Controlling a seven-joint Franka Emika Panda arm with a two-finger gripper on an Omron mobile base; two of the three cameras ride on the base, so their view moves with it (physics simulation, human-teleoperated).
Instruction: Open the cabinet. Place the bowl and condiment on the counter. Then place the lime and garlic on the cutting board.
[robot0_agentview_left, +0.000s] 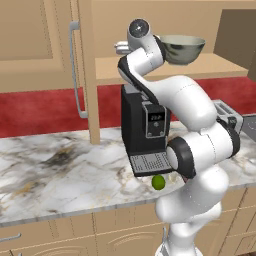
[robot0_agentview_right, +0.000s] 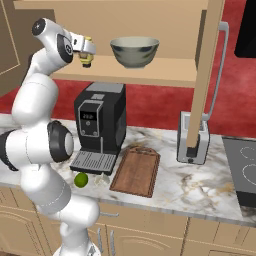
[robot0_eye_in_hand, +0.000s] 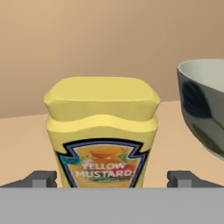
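The cabinet (robot0_agentview_left: 37, 45) stands open. On its shelf, the yellow condiment (robot0_eye_in_hand: 101, 131) stands upright between the fingers of my gripper (robot0_eye_in_hand: 112, 179), which is open; each fingertip (robot0_eye_in_hand: 41, 178) stands clear of the bottle's sides. In the right base view the gripper (robot0_agentview_right: 86, 50) is at the condiment (robot0_agentview_right: 87, 57), left of the bowl (robot0_agentview_right: 134, 51). The grey-green bowl (robot0_agentview_left: 182, 48) sits upright on the same shelf; its rim (robot0_eye_in_hand: 203, 105) is close on the right in the hand view. On the counter (robot0_agentview_left: 60, 165), the lime (robot0_agentview_right: 81, 179) and pale garlic (robot0_agentview_right: 102, 179) lie left of the cutting board (robot0_agentview_right: 136, 171).
A black coffee machine (robot0_agentview_right: 100, 125) stands under the shelf, with its grille tray beside the lime (robot0_agentview_left: 158, 182). A toaster (robot0_agentview_right: 192, 140) and a cooktop (robot0_agentview_right: 245, 170) are at the right. The open door's edge (robot0_agentview_right: 205, 75) hangs above the toaster.
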